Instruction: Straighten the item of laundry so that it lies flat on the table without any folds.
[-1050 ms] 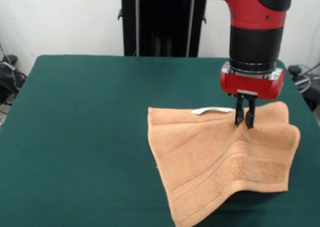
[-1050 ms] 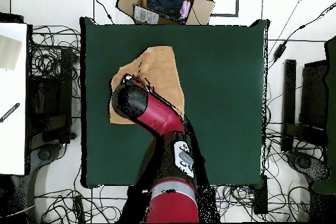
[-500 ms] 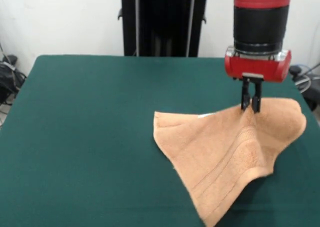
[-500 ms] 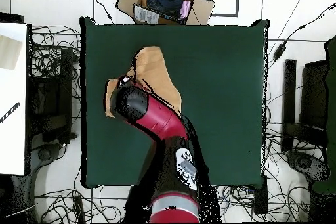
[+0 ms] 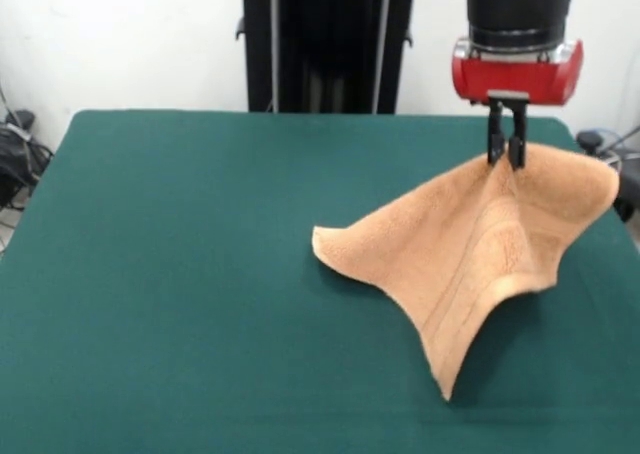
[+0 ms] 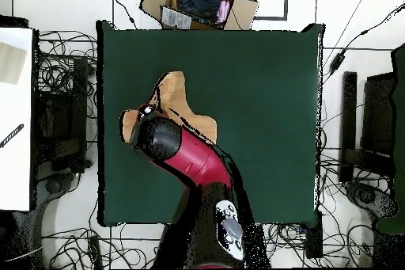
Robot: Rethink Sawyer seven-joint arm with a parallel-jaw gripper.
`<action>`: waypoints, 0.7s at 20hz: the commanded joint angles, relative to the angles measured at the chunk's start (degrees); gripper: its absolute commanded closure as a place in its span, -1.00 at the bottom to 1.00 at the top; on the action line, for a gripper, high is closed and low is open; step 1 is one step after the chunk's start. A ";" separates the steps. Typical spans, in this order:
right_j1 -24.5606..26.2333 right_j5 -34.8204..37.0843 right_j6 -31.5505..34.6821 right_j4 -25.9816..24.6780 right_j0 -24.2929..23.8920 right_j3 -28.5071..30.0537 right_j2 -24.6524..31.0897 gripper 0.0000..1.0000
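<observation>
Green worktop [image 5: 180, 274], largely bare. Tan towel [image 5: 470, 254] lifted into a tent toward the worktop's corner, two corners trailing on the felt. End effector [image 5: 506, 154] clamped on the towel's peak. Mid-lift; next, probably dragging and lowering to spread flat.

The towel [image 5: 470, 244] is seen as soft, matt terry cloth with a nubby, looped pile, crossed by flatter woven bands below the gripper [image 5: 506, 154]. The table [image 5: 180, 274] is covered by a dark green, felt-like top, matt and evenly napped, with no shine around the towel. Above the towel, the arm's red shell [image 5: 517, 71] is shown as smooth, glossy plastic or painted casing, and the black collar above it as duller. The gripper's black fingers [image 5: 495, 144] look hard and matt.
</observation>
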 commanded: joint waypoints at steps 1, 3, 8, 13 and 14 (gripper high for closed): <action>-5.29 6.12 9.20 -1.62 -1.48 6.90 2.20 1.00; -5.46 6.62 9.48 -1.94 -1.13 6.61 1.70 1.00; -4.65 5.13 9.19 -2.58 -0.99 6.65 1.40 1.00; -8.63 10.05 9.15 -3.42 -0.77 7.75 -0.13 1.00; -9.35 10.96 9.47 -3.56 -0.59 7.79 -0.42 1.00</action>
